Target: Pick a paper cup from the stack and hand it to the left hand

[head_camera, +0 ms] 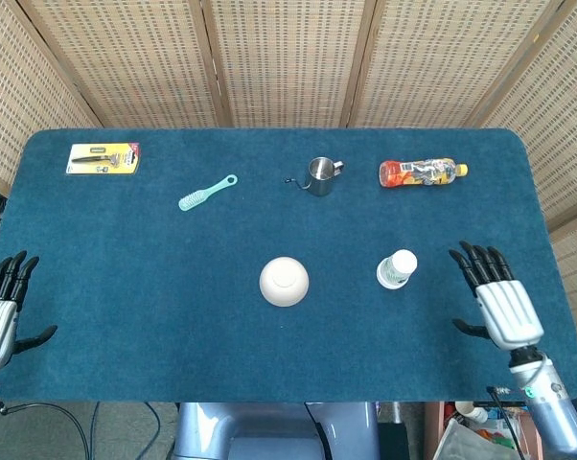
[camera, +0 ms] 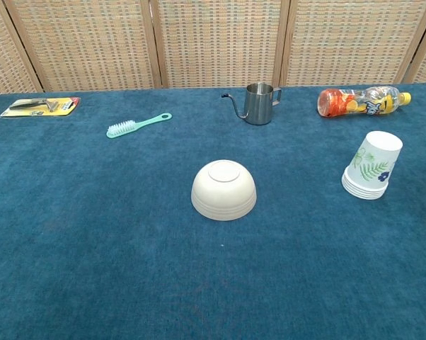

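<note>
Head view: right hand [head_camera: 500, 292] hovers over the right side of the blue worktop [head_camera: 154, 287], fingers spread and straight, holding nothing. It sits to the right of the paper cup stack [head_camera: 397, 269], near but apart from it. Left hand [head_camera: 1, 297] at the worktop's left edge, likewise open-fingered and empty, well apart from everything. Neither hand shows in the chest view.

Chest view: stack stands upside down, bases up, leaning slightly; several rims nested at the bottom, leaf print on the side. It is right of the overturned cream bowl [camera: 223, 189] and in front of the orange drink bottle [camera: 360, 101] lying on its side.

Step in hand, as I judge it: bringing the right hand to the stack; the pick is not yet made.

Doing it well:
- Approach from the right side, thumb opposite the fingers across the top cup's wall, high up near its base, so only the outermost cup is caught.
- Light squeeze only; thin paper will likely buckle, and a hard pinch could bind it to the cup beneath.
- Lift along the stack's lean, not straight up. A slight twist may help break the nesting.
- Watch the lower cups: if they rise too, the stack may topple or drag.
- Grip to one side of the cup, leaving wall free for the left hand at handover.
</note>
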{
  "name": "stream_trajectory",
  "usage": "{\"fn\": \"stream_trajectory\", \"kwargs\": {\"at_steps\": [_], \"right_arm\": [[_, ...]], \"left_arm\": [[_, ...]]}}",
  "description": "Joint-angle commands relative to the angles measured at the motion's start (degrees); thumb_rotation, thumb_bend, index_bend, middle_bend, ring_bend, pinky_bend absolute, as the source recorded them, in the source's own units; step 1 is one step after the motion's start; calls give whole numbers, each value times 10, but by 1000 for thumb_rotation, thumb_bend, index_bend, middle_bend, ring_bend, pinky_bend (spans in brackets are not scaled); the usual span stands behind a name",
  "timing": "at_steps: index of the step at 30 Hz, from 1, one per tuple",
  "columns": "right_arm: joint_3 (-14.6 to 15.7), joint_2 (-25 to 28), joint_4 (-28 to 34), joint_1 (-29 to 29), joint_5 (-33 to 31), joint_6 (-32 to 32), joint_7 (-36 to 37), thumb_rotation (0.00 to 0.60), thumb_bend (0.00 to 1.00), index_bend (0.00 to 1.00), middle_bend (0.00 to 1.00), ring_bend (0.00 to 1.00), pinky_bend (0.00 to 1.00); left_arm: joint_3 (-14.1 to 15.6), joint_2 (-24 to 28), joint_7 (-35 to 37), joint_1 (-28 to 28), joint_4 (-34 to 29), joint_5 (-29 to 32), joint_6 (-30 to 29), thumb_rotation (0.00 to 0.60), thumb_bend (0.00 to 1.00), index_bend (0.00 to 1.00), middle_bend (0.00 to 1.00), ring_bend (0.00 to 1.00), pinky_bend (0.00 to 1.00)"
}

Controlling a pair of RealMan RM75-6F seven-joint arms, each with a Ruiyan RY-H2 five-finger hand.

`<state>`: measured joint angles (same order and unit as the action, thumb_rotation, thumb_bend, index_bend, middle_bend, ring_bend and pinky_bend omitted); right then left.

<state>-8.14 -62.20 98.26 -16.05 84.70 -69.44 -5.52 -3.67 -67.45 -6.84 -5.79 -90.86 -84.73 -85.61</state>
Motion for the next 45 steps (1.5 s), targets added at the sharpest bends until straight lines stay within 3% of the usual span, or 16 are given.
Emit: {"fn": "stream_trajectory", "kwargs": {"at_steps": [1, 4, 11, 20, 34, 45], "right_arm": [[-30, 13, 33, -90, -104, 134, -53, 600, 0, 0, 41, 0, 20], [-35, -13, 11, -123, -153, 163, -110, 600, 0, 0, 61, 0, 49], [-40, -51, -22, -167, -227, 193, -162, 600, 0, 13, 108, 20, 119], [-35, -90, -74, -209, -306, 210, -199, 600, 65, 138, 282, 188, 305], [-20, -133, -119, -242, -337, 215, -196, 600, 131, 283, 388, 288, 426], [-19, -164, -166, -256, -350, 215, -184, 600, 231, 518, 543, 443, 598]], "left_arm": [[-2, -3, -2, -3, 3, 7, 7, 600, 116, 0, 0, 0, 0], [-4, -5, -5, -7, 5, 15, 15, 600, 116, 0, 0, 0, 0], [-7, -10, -11, -9, 8, 24, 21, 600, 117, 0, 0, 0, 0], [-6, -13, -21, -13, 6, 26, 26, 600, 119, 0, 0, 0, 0], [-5, -14, -23, -17, 5, 30, 33, 600, 119, 0, 0, 0, 0], [-5, -13, -20, -19, 4, 36, 37, 600, 119, 0, 0, 0, 0]]}}
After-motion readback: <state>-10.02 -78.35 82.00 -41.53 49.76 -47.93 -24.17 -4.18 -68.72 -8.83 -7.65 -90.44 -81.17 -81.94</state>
